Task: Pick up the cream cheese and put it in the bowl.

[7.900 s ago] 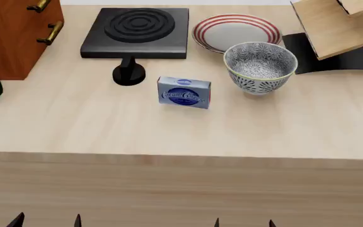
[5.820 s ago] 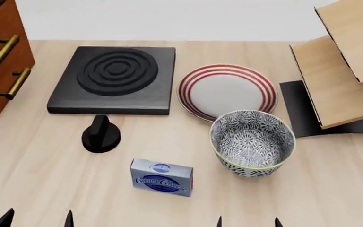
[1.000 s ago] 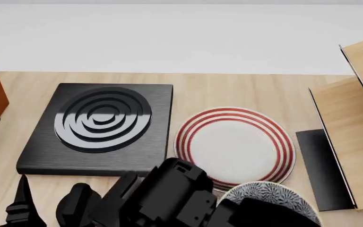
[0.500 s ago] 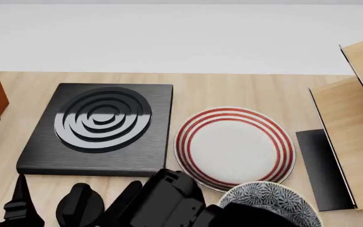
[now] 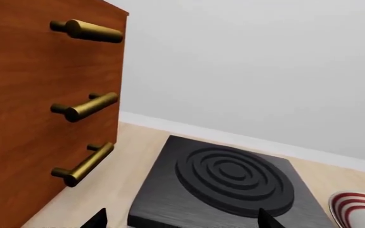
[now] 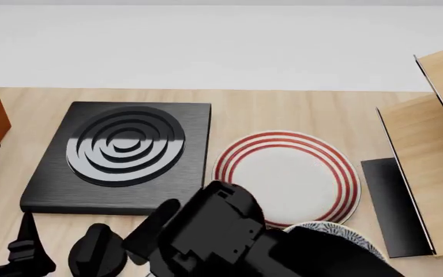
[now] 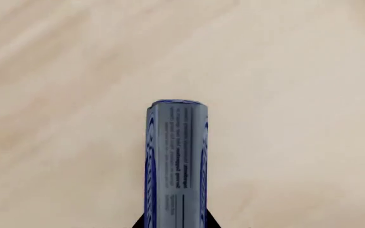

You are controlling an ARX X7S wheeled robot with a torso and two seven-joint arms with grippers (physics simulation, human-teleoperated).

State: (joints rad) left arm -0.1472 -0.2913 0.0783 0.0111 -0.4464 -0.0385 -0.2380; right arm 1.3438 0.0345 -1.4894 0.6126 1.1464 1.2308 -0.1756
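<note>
In the right wrist view the cream cheese point(image 7: 175, 161) is a narrow blue and silver-grey box seen edge-on above the bare wooden tabletop. My right gripper point(image 7: 175, 224) is shut on it, with a dark fingertip pressed to each long side. In the head view my black right arm point(image 6: 221, 236) hides the box and most of the bowl point(image 6: 356, 234); only a thin strip of its patterned rim shows. My left gripper point(image 5: 181, 223) is open and empty, hovering before the black stove plate point(image 5: 227, 180). One left finger point(image 6: 27, 245) shows at the head view's lower left.
A flat white plate with red rings point(image 6: 287, 176) lies just behind the bowl. A black knob point(image 6: 97, 254) stands in front of the stove plate point(image 6: 121, 150). A brown cabinet with brass handles point(image 5: 84, 107) is on the left. A slanted wooden rack point(image 6: 429, 161) is on the right.
My right arm has risen and shifted toward the bowl, covering more of it than half a second ago. The left finger has barely moved.
</note>
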